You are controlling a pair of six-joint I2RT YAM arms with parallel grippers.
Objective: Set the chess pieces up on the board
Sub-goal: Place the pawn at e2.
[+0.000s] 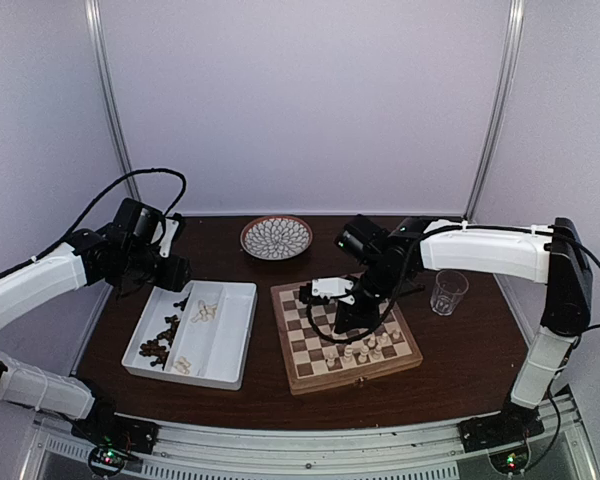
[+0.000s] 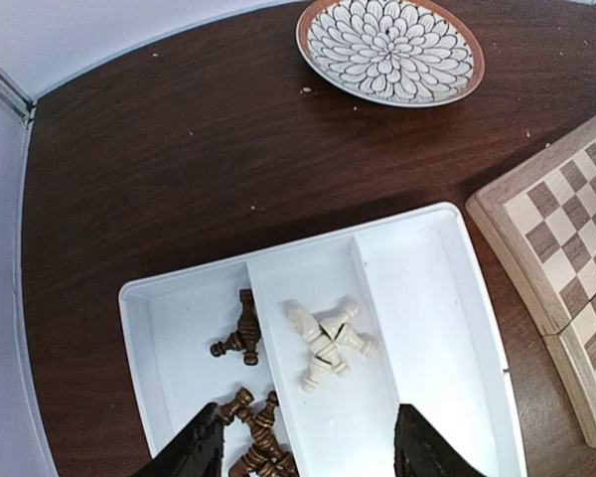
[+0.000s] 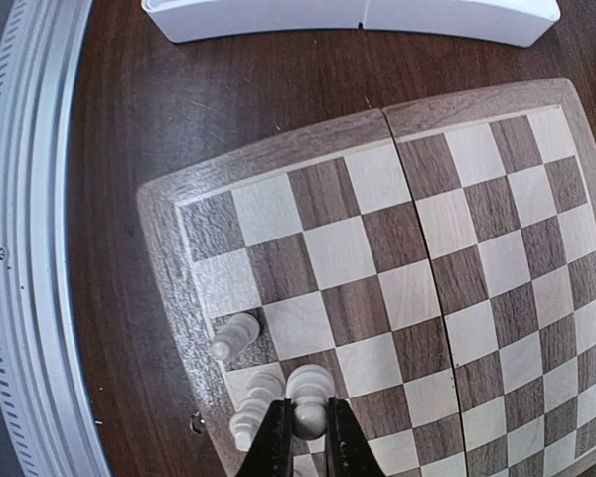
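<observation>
The board (image 1: 286, 350) lies right of centre with several cream chess pieces (image 1: 365, 350) standing near its front edge. My right gripper (image 1: 352, 316) hangs over it. In the right wrist view this gripper (image 3: 308, 434) is shut on a cream piece (image 3: 311, 390), close to two other cream pieces (image 3: 236, 335) by the board's rim (image 3: 164, 248). My left gripper (image 2: 308, 452) is open and empty above the white tray (image 2: 437, 328). Cream pieces (image 2: 328, 343) lie in the tray's middle compartment and dark brown pieces (image 2: 240, 333) in its left one.
A round patterned plate (image 1: 276, 237) sits at the back of the table, beyond the tray (image 1: 230, 330). A clear glass (image 1: 448, 291) stands to the right of the board. The board's corner (image 2: 551, 229) shows right of the tray in the left wrist view.
</observation>
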